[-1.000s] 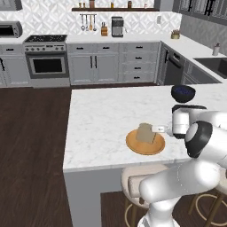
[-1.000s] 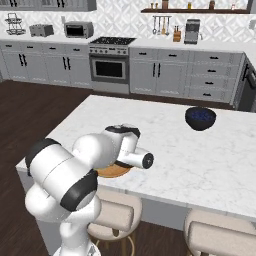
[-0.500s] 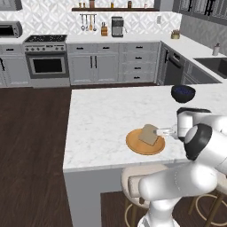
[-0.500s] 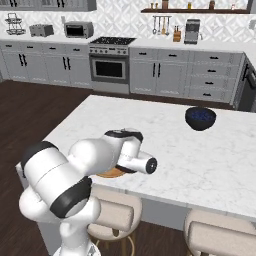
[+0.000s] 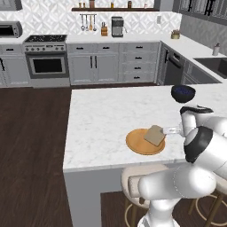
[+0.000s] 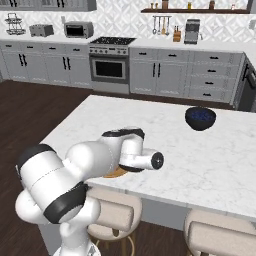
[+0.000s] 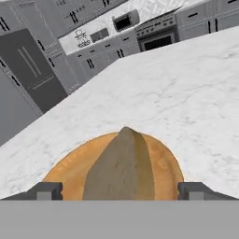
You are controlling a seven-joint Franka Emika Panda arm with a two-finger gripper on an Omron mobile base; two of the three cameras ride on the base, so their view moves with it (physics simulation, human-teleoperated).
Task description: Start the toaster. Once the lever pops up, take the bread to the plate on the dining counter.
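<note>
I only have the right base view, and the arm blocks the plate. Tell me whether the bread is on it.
Observer: Yes. In the left base view the bread sits on the plate, on the side nearest the arm.
Operator: Report the gripper.
Observer: In the hand view the gripper is open, with one fingertip on each side of the bread and a gap to it on both sides.
Operator: Say whether the bread lies flat.
Observer: It looks tilted in the left base view, with one edge raised off the plate.
</note>
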